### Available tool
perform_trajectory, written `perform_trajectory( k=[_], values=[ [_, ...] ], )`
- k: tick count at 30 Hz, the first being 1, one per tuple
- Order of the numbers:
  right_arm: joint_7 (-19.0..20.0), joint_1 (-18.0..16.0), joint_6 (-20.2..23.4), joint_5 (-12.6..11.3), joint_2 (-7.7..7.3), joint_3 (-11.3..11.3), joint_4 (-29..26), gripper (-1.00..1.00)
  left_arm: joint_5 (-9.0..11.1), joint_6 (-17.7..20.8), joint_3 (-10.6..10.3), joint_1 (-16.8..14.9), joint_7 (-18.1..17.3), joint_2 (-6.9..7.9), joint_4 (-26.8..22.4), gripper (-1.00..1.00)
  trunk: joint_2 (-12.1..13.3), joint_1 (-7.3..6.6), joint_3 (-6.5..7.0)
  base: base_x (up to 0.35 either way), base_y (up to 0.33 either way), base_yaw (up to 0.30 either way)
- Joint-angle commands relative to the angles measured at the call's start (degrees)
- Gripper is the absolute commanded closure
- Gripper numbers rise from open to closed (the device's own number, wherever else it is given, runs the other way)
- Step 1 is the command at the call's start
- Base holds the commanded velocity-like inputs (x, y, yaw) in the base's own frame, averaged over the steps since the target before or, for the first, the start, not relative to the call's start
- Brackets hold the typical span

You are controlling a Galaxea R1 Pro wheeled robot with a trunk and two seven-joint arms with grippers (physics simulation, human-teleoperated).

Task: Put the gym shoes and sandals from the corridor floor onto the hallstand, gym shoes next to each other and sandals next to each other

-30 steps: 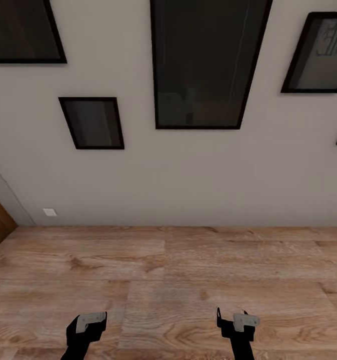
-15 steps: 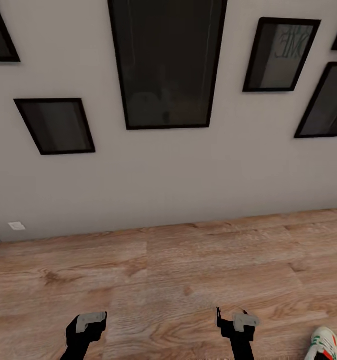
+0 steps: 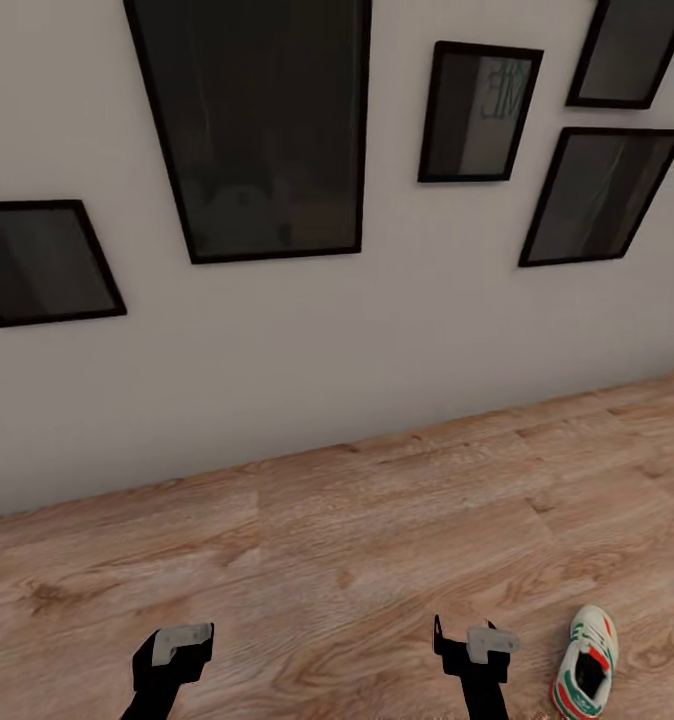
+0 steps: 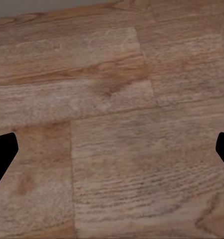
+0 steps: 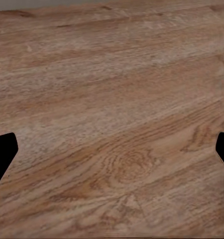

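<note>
Both grippers hang low over the corridor floor [image 3: 377, 520], the left gripper [image 3: 177, 645] and the right gripper [image 3: 474, 640] each empty. In both wrist views the dark fingertips sit far out at the frame edges with bare planks between them, so I'd call both spread wide.

One gym shoe [image 3: 584, 677] lies on the planks just beside the right gripper, on its outer side and a touch nearer the robot, toe pointing roughly toward the wall [image 3: 277, 380] with its dark picture frames [image 3: 257, 130].

My guess is the robot is searching for the footwear. To do this well, it should bring the shoe squarely ahead of the right arm, then lower the gripper across the shoe's width near the laces, where the sides give a firm pinch.
</note>
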Motion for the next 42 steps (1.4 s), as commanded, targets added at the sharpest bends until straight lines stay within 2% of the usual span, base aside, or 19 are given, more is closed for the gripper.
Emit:
perform_trajectory(
  k=[1,42],
  values=[
    [-0.3,-0.05,-0.11,0.61,0.04,-0.3,0.06,-1.0,-0.6,-0.21,0.3,-0.02,-0.03,-0.07,0.0,-1.0,-0.02,-0.01,-0.04,0.0,0.0,-0.297],
    [-0.3,-0.05,-0.11,0.61,0.04,-0.3,0.07,-1.0,-0.47,-0.18,0.31,-0.02,-0.03,-0.05,0.0,-1.0,-0.02,-0.01,-0.04,0.0,0.0,-0.297]
  ],
)
